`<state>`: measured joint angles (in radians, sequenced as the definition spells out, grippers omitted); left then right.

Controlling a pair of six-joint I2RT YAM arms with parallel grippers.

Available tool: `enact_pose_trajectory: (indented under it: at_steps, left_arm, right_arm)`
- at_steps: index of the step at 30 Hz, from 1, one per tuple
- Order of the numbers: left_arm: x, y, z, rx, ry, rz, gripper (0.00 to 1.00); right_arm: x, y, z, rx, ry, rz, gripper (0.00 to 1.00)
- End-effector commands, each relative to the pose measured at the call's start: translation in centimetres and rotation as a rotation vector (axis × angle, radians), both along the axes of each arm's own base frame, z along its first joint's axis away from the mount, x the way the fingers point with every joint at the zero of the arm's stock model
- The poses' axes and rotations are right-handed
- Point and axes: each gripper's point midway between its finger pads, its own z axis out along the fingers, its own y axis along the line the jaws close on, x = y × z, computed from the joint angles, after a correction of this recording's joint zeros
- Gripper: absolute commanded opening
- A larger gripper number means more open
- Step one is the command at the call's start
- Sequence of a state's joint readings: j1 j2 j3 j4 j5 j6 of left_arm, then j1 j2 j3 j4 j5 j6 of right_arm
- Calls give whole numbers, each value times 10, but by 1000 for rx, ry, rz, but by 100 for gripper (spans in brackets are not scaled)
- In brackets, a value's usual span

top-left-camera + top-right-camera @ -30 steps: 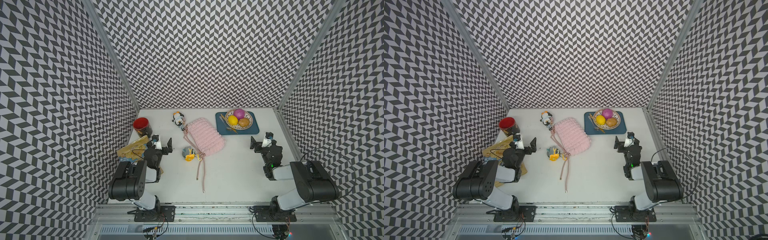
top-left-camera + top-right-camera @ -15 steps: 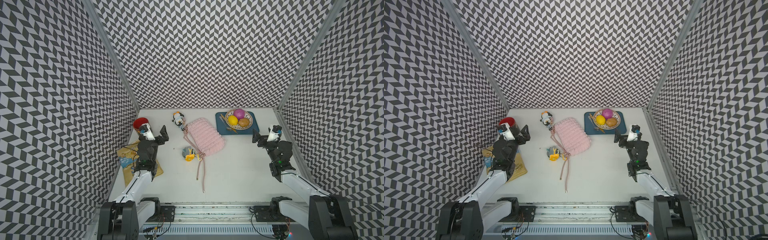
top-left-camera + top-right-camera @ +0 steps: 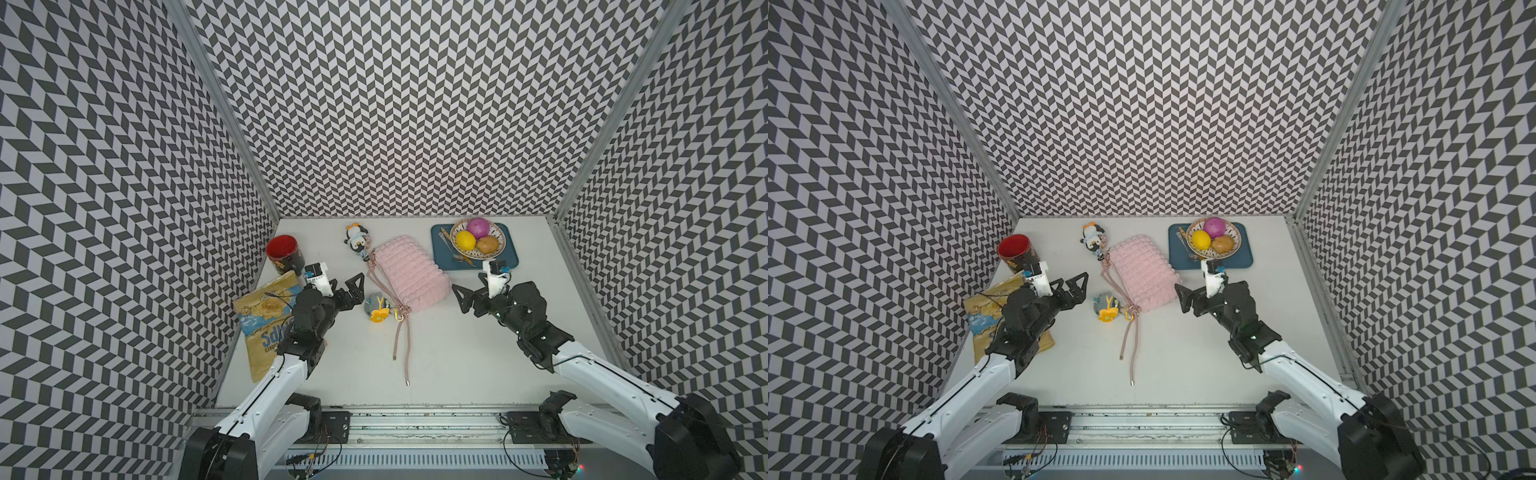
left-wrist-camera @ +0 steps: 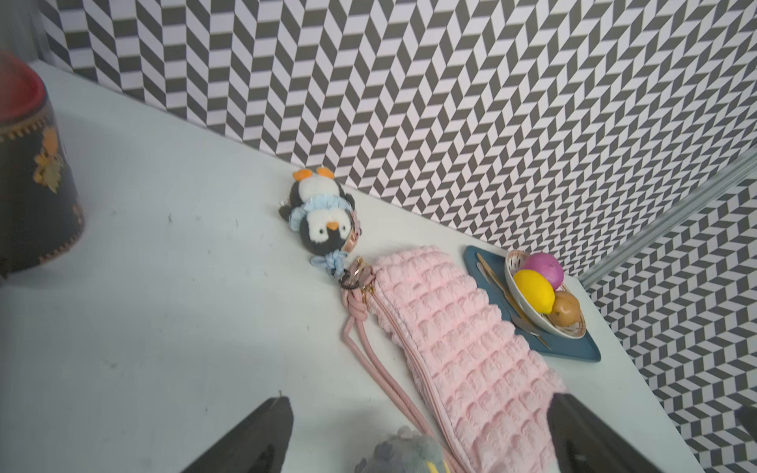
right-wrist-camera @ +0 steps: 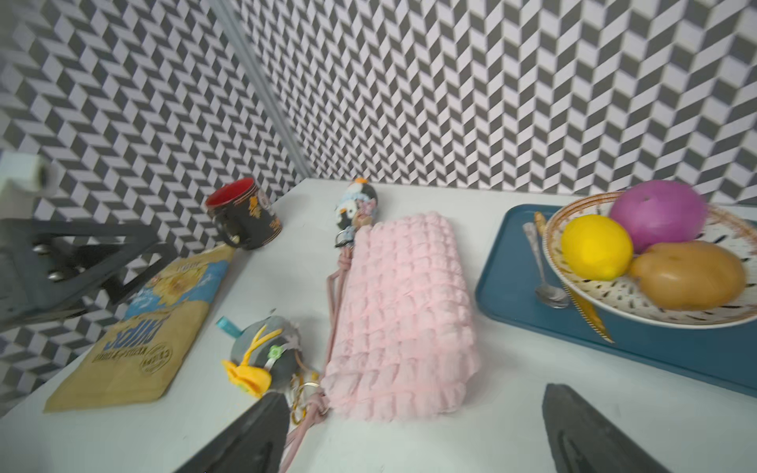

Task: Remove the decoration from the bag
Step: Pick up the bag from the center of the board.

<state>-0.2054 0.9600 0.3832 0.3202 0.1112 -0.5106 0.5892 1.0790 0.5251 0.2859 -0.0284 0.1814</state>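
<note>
Both grippers spread wide, empty; bag (image 3: 409, 270) lies between left gripper (image 3: 353, 291) and right gripper (image 3: 460, 298), touching neither.

Black-and-white chevron walls (image 3: 415, 104) on three sides, metal corner posts (image 3: 219, 104), white tabletop (image 3: 457, 353).

Open table (image 3: 478, 353) fronts the bag (image 3: 411, 270); tray (image 3: 512, 251) and chips packet (image 3: 266, 320) stand at its sides

Left arm (image 3: 311, 316), right arm (image 3: 524, 308) extended toward bag (image 3: 409, 272).
</note>
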Motion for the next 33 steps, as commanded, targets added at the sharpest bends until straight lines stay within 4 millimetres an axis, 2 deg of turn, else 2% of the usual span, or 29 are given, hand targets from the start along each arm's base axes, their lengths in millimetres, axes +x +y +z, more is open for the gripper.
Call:
enact_pose_trajectory:
  at_steps: [1,5,8,12,16,21,27,31,33]
  left_arm:
    - [5,-14,-6,-23,26,-60,100]
    - [17,-19,-11,-8,52,-66,100]
    - [24,-23,-16,15,69,-64,100]
    - [26,-26,-15,37,72,-76,100]
    - [28,-24,-12,58,71,-67,100]
    - [32,-27,-9,57,71,-77,100]
    - [31,-33,-14,64,84,-87,100]
    - [31,-36,-18,65,95,-98,100]
    - [31,-36,-18,69,96,-99,100]
  right_arm:
    - [2,28,1,-62,-12,-10,100]
    - [2,67,-16,-138,10,30,98]
    - [5,93,-36,-224,24,50,97]
    - [4,114,-61,-325,31,130,96]
    - [3,120,-84,-475,-3,218,94]
    - [12,112,-104,-653,-62,301,80]
    - [17,113,-117,-809,-178,399,83]
    - [37,108,-129,-894,-180,347,83]
    - [43,109,-129,-893,-209,314,83]
